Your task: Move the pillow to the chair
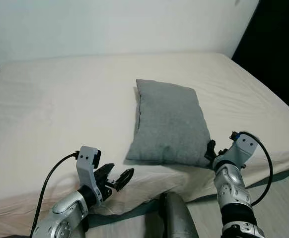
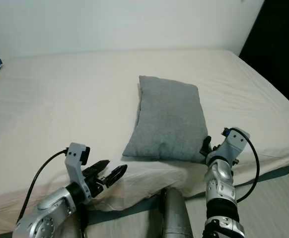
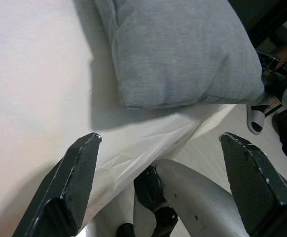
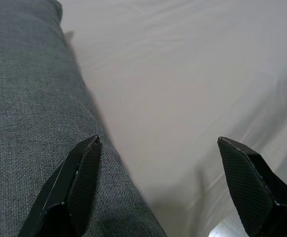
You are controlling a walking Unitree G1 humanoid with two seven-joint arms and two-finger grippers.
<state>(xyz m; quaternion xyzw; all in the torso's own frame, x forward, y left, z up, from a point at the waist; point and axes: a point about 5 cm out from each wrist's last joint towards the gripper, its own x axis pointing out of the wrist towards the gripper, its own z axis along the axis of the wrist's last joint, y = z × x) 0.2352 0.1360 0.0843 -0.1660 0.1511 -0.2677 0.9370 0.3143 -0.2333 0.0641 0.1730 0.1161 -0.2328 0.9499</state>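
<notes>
Plainly the grey pillow (image 1: 168, 123) is soft and light, so my spread right pincer (image 4: 158, 187), at its near corner, should pinch that edge.

This is a bedroom in a home. A wide bed (image 1: 60, 114) with a cream fitted sheet (image 1: 234, 94) takes up most of the scene, its far edge against a plain white wall (image 1: 109, 25). A grey pillow (image 1: 169, 124) lies near the bed's near edge. Below that edge, pale floor (image 1: 278, 208) shows at the near right corner, and a dark opening (image 1: 278, 44) stands beyond the far right corner.
</notes>
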